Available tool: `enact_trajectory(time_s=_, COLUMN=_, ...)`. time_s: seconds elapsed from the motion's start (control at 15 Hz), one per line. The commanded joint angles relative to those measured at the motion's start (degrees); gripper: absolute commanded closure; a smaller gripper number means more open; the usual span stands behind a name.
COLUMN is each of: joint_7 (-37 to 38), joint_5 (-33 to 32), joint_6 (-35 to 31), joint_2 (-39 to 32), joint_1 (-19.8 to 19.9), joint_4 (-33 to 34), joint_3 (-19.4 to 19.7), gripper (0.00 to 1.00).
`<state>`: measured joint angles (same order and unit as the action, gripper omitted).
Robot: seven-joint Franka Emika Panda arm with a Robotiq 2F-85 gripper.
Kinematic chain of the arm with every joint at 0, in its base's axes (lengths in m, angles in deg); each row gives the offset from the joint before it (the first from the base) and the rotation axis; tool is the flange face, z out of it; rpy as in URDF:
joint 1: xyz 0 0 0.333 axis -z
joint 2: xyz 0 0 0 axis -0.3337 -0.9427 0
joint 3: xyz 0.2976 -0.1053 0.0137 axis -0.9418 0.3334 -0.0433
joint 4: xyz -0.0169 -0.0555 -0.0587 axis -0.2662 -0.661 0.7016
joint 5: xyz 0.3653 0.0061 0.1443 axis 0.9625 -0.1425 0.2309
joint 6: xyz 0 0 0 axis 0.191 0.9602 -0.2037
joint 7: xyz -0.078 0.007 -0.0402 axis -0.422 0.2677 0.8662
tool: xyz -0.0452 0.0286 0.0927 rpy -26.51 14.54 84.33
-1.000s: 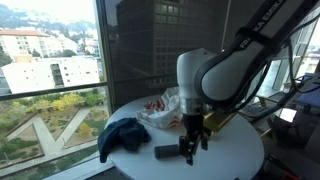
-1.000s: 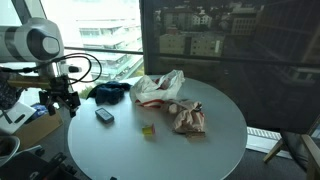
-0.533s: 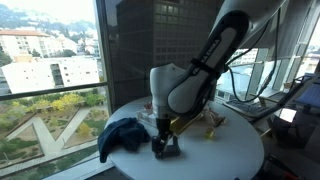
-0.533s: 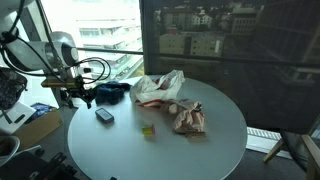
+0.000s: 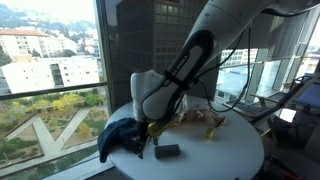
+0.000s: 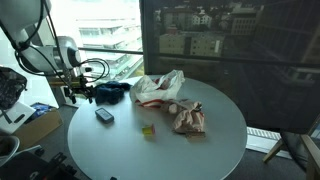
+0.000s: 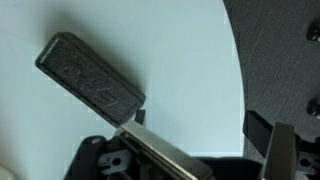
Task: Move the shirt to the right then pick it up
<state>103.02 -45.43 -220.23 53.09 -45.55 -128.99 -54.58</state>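
The shirt is a crumpled dark blue cloth (image 5: 118,135) at the table's edge by the window, also seen in the other exterior view (image 6: 110,91). My gripper (image 5: 145,138) hangs low just beside the shirt, between it and a dark grey block (image 5: 167,151); it shows in both exterior views (image 6: 78,94). In the wrist view the gripper (image 7: 205,140) is open and empty, with bare white table between its fingers. The grey block (image 7: 90,78) lies just ahead of it. The shirt does not show in the wrist view.
The round white table (image 6: 215,140) holds a white plastic bag (image 6: 158,87), a brownish snack bag (image 6: 187,118), a small yellow-green item (image 6: 147,130) and the grey block (image 6: 103,115). A large window runs behind the table. The table's rim (image 7: 235,60) is near the gripper.
The arm has swung across the table, from beside the grey block to the shirt at the window-side edge. The gripper stays open. Nothing on the table has moved.
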Motion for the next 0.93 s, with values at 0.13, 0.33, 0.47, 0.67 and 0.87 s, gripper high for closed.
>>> enact_trajectory(time_s=0.13, joint_7=-1.3, joint_5=0.7, joint_6=0.3, joint_2=-1.3, joint_1=-1.1, joint_4=1.8, joint_3=0.6, gripper=0.0)
enact_trajectory(time_s=0.33, joint_7=-3.6, joint_5=-1.1, joint_6=-1.1, joint_2=-1.4, joint_1=-1.2, joint_4=0.8, joint_3=0.9, gripper=0.0)
enact_trajectory(time_s=0.47, joint_7=-3.9, joint_5=-1.6, joint_6=-2.7, joint_2=-3.9, joint_1=-1.8, joint_4=3.1, joint_3=1.4, gripper=0.0)
enact_trajectory(time_s=0.67, joint_7=-4.3, joint_5=-3.5, joint_6=-6.2, joint_2=-7.6, joint_1=-2.9, joint_4=7.0, joint_3=3.0, gripper=0.0)
enact_trajectory(time_s=0.87, joint_7=-6.5, joint_5=-5.0, joint_6=-8.4, joint_2=-12.2, joint_1=-3.4, joint_4=12.2, joint_3=4.8, gripper=0.0)
